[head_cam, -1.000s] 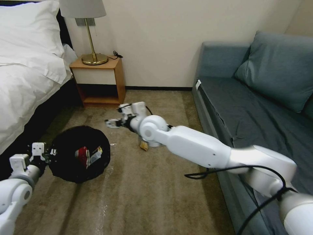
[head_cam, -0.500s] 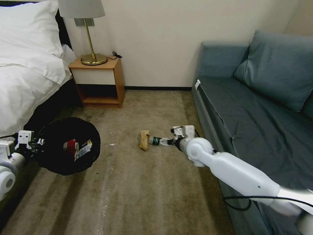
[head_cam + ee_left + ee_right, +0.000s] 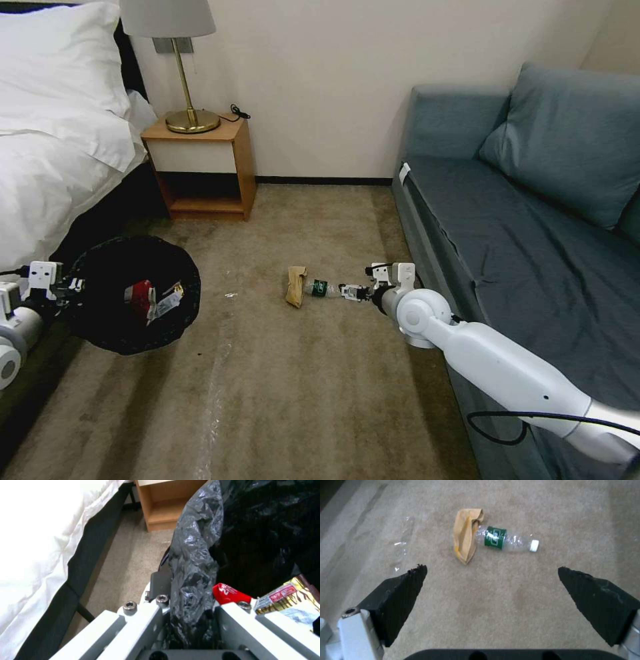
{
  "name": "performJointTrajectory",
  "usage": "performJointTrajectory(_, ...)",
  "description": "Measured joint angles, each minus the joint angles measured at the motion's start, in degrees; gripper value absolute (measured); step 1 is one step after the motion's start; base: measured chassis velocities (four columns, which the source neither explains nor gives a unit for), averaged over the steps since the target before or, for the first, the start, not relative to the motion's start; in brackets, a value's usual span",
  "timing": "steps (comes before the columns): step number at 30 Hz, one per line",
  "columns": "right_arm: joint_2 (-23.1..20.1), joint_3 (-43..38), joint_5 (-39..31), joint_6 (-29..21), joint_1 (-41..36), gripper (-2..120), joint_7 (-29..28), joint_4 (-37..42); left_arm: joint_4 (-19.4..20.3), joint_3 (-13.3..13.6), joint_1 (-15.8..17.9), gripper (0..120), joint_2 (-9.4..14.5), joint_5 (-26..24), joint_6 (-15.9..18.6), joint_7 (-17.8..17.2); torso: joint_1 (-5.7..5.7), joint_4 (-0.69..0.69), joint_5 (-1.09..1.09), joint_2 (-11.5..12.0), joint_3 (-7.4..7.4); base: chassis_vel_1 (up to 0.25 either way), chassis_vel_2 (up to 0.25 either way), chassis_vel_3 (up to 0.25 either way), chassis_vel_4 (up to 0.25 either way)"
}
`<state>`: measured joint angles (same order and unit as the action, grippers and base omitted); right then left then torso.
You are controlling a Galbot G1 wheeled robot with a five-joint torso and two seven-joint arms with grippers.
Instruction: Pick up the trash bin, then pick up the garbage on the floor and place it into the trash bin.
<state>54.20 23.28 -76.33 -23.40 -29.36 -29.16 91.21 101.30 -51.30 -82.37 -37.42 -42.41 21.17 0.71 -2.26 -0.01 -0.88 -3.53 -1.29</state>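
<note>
Change: right hand (image 3: 351, 292) has pulled back from the carpet's middle toward the sofa (image 3: 533, 220).
Left hand (image 3: 63, 291): clamped on the liner rim of the trash bin (image 3: 107, 320), by the bed (image 3: 53, 147).
Bin contents: red snack bag (image 3: 139, 295), yellow-brown wrapper (image 3: 170, 298).
Carpet: tan paper wrapper (image 3: 295, 285) touching bottle (image 3: 323, 289).
Right hand: wide, low, just beside the bottle's cap.

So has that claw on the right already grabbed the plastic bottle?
No, the right claw is open with bare carpet between its pads, and the bottle lies on the floor ahead, beside the tan paper wrapper.

Glossy crinkled black plastic liner (image 3: 193, 555); clear plastic bottle (image 3: 500, 538); tan paper wrapper (image 3: 465, 538); matt carpet (image 3: 300, 400).
</note>
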Motion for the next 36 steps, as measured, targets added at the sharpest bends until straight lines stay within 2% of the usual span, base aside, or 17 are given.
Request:
performJointTrajectory(17,1.8,3.0,0.6,0.9,1.4,100,1.4,-1.7,0.2,-2.9,-2.0,1,0.0,-0.2,-0.6,0.8,0.00,-0.01,0.00,0.0,0.00,-0.030,0.032,0.034,-0.027)
performJointTrajectory(32,3.6,5.0,0.8,0.9,2.4,100,1.3,-2.7,0.3,-2.9,-2.0,1,-0.8,0.1,-0.7,0.7,0.00,-0.01,0.00,0.0,0.00,-0.073,0.080,0.072,-0.083)
performJointTrajectory(36,3.9,5.4,0.8,0.9,2.7,100,1.3,-3.2,-0.3,-3.6,-2.3,1,-0.8,0.1,-0.8,0.8,0.00,0.00,0.01,0.0,0.00,-0.076,0.077,0.090,-0.069)
